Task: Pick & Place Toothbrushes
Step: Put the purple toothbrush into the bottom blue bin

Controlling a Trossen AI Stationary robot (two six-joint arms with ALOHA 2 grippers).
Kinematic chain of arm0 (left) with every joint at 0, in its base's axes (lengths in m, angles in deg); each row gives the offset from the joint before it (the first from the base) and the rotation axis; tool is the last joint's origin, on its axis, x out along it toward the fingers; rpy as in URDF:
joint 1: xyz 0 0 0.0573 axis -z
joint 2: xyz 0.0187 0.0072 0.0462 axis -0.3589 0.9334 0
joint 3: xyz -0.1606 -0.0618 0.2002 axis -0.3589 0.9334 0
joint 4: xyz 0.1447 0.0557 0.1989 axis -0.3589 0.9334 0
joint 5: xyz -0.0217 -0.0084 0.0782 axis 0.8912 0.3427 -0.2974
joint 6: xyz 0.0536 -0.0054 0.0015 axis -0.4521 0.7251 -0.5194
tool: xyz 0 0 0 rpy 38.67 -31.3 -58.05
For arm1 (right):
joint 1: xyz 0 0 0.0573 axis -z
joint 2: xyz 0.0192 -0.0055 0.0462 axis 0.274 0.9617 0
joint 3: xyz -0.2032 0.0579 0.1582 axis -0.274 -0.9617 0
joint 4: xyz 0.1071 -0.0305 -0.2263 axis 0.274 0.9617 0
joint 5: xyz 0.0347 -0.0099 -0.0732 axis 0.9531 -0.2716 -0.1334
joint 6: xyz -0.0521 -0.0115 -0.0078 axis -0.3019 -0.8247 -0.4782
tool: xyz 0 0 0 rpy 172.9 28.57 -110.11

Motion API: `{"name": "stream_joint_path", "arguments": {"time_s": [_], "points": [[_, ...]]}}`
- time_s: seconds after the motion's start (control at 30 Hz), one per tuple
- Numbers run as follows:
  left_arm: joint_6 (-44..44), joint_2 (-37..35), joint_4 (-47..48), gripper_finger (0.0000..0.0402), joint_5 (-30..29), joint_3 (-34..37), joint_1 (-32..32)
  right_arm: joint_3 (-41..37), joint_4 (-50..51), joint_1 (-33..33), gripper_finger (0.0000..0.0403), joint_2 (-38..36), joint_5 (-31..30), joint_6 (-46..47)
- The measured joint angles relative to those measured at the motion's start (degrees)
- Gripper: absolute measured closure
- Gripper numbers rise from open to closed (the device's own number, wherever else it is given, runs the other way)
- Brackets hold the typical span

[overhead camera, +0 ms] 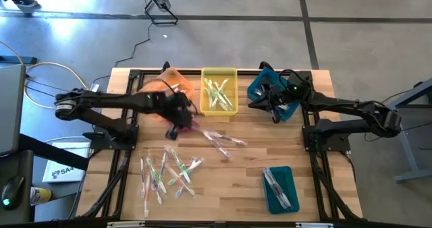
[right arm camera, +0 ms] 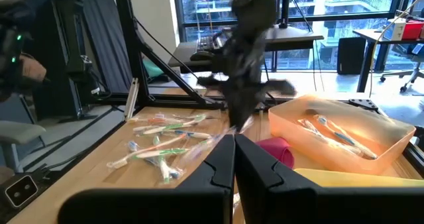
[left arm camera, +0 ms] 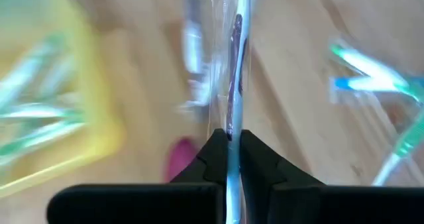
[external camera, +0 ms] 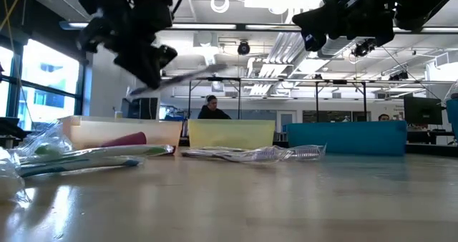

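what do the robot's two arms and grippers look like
Both arms are dark, nearly black, slim jointed links. The left arm has a round silvery joint cap near its base. The right arm looks alike. The left gripper and right gripper each have two matte black, blocky, wedge-tipped fingers.

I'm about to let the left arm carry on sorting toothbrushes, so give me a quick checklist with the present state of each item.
1. Left claw shut on a wrapped toothbrush: ok.
2. Toothbrush lifted clear of the table: ok, low view shows it in the air.
3. Which bin it belongs in: cannot tell.
4. Yellow bin has room: ok, only a few brushes inside.
5. Right claw out of the way: ok, shut and empty over the far teal bin.
6. Loose toothbrushes remain to sort: ok.
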Motion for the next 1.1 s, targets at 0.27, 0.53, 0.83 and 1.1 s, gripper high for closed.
{"name": "stream_joint_path", "arguments": {"time_s": [0.27, 0.53, 0.83, 1.1], "points": [[-0.4, -4.2, -0.7, 0.0391, 8.0, -7.4, -10.9, 0.0, -2.1, 0.0, 0.04, 0.0, 1.4, -0.2], [1.4, -3.7, -15.7, 0.0391, 9.7, -11.5, -16.3, 0.0, -9.1, 0.0, 0.0401, 0.0, 0.4, -1.5], [4.4, -2.2, -31.0, 0.0391, 14.7, -11.5, -19.9, 0.0, -18.9, -2.5, 0.0401, 0.2, -17.6, -3.0], [5.4, 2.1, -35.0, 0.0391, 14.7, -11.5, -19.7, 1.6, -22.8, -8.7, 0.0392, 4.3, -26.6, -4.9]]}}
